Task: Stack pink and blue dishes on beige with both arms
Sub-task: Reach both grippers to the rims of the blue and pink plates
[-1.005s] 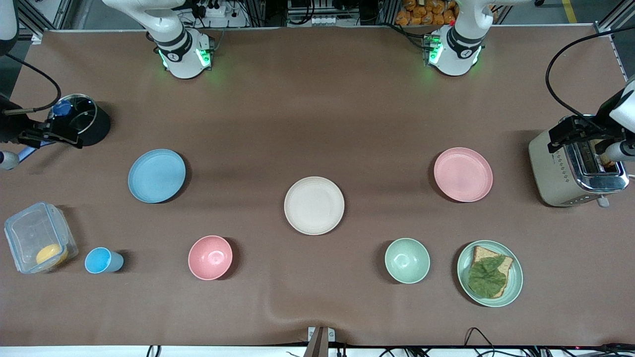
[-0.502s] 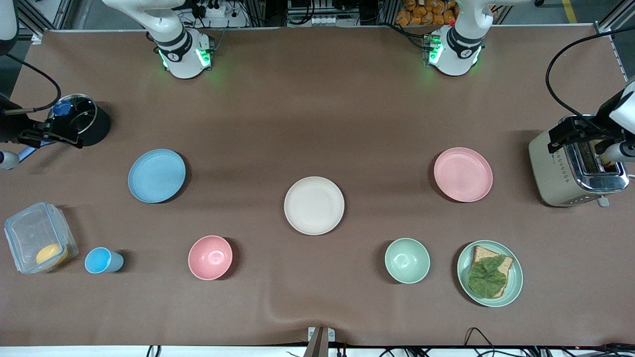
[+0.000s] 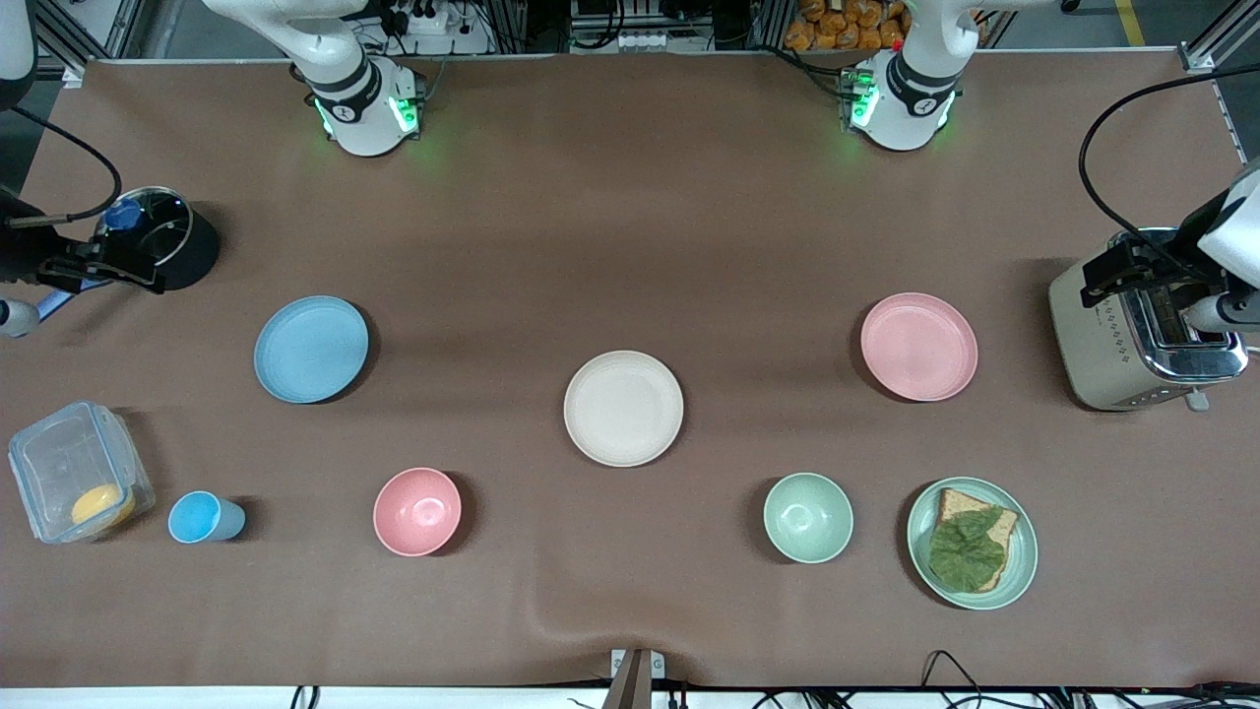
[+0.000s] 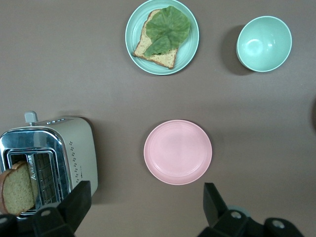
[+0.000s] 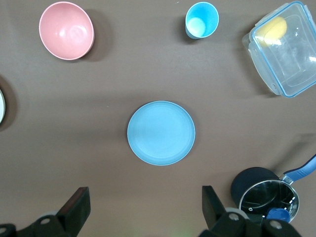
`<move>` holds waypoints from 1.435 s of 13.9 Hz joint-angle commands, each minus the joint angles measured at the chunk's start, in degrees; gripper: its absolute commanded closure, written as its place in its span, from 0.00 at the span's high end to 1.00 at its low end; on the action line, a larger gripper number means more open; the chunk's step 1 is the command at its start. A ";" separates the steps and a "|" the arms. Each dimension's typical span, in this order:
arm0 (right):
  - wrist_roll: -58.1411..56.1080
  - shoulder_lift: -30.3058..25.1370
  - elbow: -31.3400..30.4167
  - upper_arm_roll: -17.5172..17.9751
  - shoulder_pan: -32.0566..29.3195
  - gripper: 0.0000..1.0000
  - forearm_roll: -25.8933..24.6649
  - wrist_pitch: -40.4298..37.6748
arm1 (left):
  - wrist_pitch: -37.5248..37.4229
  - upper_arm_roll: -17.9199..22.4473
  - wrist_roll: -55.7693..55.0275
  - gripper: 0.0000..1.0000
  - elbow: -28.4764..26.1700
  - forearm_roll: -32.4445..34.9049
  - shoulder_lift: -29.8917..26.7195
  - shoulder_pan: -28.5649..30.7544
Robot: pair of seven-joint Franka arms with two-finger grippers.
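Observation:
The beige plate (image 3: 623,408) lies at the table's middle. The blue plate (image 3: 311,349) sits toward the right arm's end and the pink plate (image 3: 919,346) toward the left arm's end; nothing lies on any of them. My left gripper (image 3: 1127,268) hangs high over the toaster, open and empty. In the left wrist view the pink plate (image 4: 177,152) lies below that gripper (image 4: 145,203), off its fingers (image 4: 76,201). My right gripper (image 3: 103,266) hangs high by the pot, open and empty. The right wrist view looks down on the blue plate (image 5: 161,132), off the gripper (image 5: 143,203).
A toaster (image 3: 1102,345) holding a bread slice (image 4: 17,190) stands at the left arm's end. Nearer the front camera are a green plate with bread and leaf (image 3: 972,543), green bowl (image 3: 808,517), pink bowl (image 3: 417,511), blue cup (image 3: 202,518) and clear container (image 3: 74,473). A lidded black pot (image 3: 167,236) stands at the right arm's end.
The left arm's hand has shifted slightly over the toaster. The right arm and all the dishes have stayed where they were.

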 commanded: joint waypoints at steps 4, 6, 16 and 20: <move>-0.62 2.10 -0.43 0.05 -1.08 1.00 -0.95 -0.40 | -1.12 -0.20 1.68 1.00 0.21 1.02 0.79 0.25; -3.08 3.26 -0.43 0.05 -1.34 1.00 -1.22 -0.49 | -1.12 -0.20 1.59 1.00 0.30 1.02 1.58 -0.01; -5.02 14.68 -5.24 0.14 -5.82 1.00 -0.26 8.78 | 9.68 -1.78 -1.47 1.00 0.48 0.49 18.27 -5.63; -8.35 15.21 -16.13 0.14 -7.58 1.00 1.15 23.11 | 13.28 -1.79 -10.09 1.00 -1.36 0.84 22.14 -9.15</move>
